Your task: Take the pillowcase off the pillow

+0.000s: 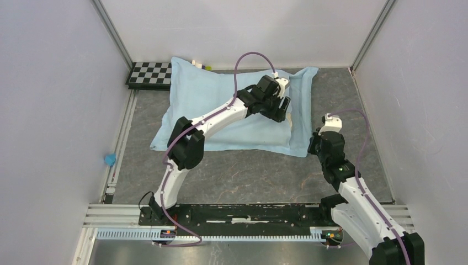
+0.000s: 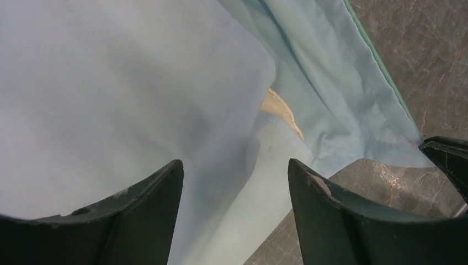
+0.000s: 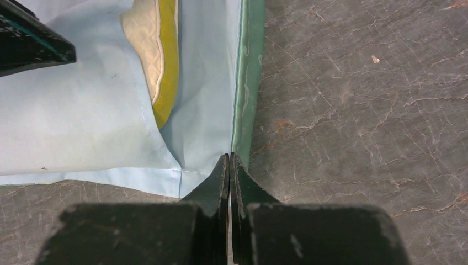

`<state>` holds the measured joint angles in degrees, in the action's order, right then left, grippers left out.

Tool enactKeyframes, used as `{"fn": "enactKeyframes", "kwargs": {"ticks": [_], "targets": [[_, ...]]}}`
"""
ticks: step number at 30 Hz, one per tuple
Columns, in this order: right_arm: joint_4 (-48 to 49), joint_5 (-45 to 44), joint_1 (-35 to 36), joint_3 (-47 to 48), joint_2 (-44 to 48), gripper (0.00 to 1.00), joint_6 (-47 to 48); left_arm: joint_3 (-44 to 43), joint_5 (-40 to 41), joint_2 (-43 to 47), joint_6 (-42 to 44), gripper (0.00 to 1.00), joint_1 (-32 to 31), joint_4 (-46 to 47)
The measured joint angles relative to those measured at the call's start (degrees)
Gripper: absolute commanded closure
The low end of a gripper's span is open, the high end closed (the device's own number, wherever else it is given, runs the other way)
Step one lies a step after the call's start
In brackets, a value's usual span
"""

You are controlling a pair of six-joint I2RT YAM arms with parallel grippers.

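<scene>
The light-blue pillowcase (image 1: 221, 105) lies flat on the grey table, covering most of the pillow. A cream strip of pillow (image 1: 289, 119) shows at its right opening, and its mustard side band (image 3: 165, 66) shows in the right wrist view. My left gripper (image 2: 234, 163) hovers open over the right end of the pillowcase (image 2: 110, 83), with blue cloth below the gap and the pillow edge (image 2: 281, 107) just ahead. My right gripper (image 3: 229, 157) is shut, its tips at the pale green flap (image 3: 248, 83) by the front right corner. Whether it pinches cloth does not show.
A checkerboard (image 1: 150, 74) sits at the back left, and small white and yellow items (image 1: 200, 64) lie behind the pillowcase. A small blue object (image 1: 110, 160) rests by the left rail. Walls close in on three sides. Bare grey table (image 1: 248, 171) stretches in front.
</scene>
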<state>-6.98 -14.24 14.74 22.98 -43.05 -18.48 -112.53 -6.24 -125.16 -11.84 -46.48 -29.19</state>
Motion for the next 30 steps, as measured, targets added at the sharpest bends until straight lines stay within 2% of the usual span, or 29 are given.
{"fn": "enactKeyframes", "kwargs": {"ticks": [2, 4, 5, 6, 8, 10, 12, 16, 21, 24, 27, 30], "targets": [[0.0, 0.0, 0.0, 0.0, 0.0, 1.0, -0.2, -1.9, -0.7, -1.7, 0.0, 0.45, 0.0, -1.0], [0.0, 0.0, 0.0, 0.0, 0.0, 0.96, -0.2, -2.6, -1.5, -2.6, 0.2, 0.75, 0.0, -1.7], [0.0, 0.0, 0.0, 0.0, 0.0, 0.91, -0.2, -2.8, -1.6, -2.8, 0.4, 0.94, 0.0, -2.1], [0.0, 0.0, 0.0, 0.0, 0.0, 0.86, -0.2, -2.8, -1.6, -2.9, 0.4, 0.97, 0.0, -2.4], [0.0, 0.0, 0.0, 0.0, 0.0, 0.72, -0.3, -2.8, -1.4, -3.0, 1.1, 0.98, 0.0, -2.9], [-0.1, 0.0, 0.0, 0.0, -0.2, 0.45, -0.3, -2.7, -0.9, -2.9, 1.2, 0.98, 0.0, -3.2], [-0.4, 0.1, 0.0, 0.3, -0.7, 0.26, -0.1, -0.3, -0.3, -1.9, 1.2, 0.98, 0.0, -2.4], [-1.9, 1.4, 0.0, 2.8, -2.2, 0.18, 1.7, 13.9, 0.3, 6.7, 1.2, 0.98, 0.0, 1.2], [-0.2, 10.1, 0.0, 7.0, -2.6, 0.18, 2.4, 30.9, 2.1, 22.8, 0.1, 0.98, 0.0, 5.2], [2.0, 15.7, 0.0, 8.2, -4.4, 0.16, 1.7, 36.4, 4.4, 30.6, -1.2, 0.98, 0.1, 7.3], [4.3, 21.1, -0.2, 8.3, -8.7, 0.02, -0.5, 41.6, 7.7, 37.6, -2.9, 0.98, 0.0, 9.4], [7.1, 27.2, -0.8, 8.1, -13.5, 0.02, -4.2, 46.3, 10.4, 42.6, -4.5, 0.98, 0.0, 9.4]]}}
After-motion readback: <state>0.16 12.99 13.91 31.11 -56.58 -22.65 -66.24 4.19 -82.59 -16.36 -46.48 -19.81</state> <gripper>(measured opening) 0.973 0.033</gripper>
